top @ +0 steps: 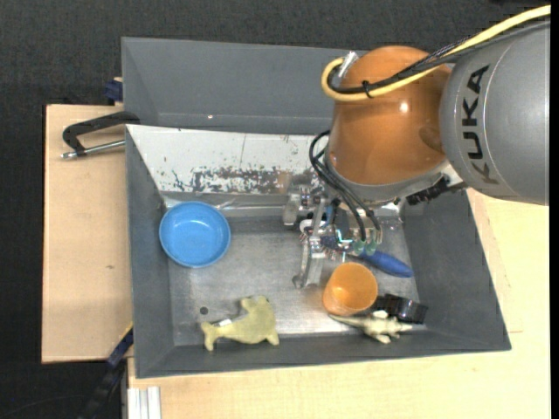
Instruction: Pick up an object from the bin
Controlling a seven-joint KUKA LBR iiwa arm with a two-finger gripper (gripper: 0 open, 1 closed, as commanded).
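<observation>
One camera looks down on the grey bin (218,85) from above, slightly aside and fairly near, my arm (511,103) entering right of it.

Bin (148,260): grey, back wall flecked dark.
Bowl (194,234), well left of the gripper (308,273): blue.
Cup (349,288), just right of it: orange.
Toy animal (243,326), below-left: pale yellow.
Lizard (377,327), below-right: cream.
Wrist cover (389,116): orange.

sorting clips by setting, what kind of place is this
Most likely a robotics lab's grasping test cell: a KUKA arm reaches over a grey metal bin that holds loose small props, among them a blue bowl, an orange cup and a pale yellow toy animal.
</observation>
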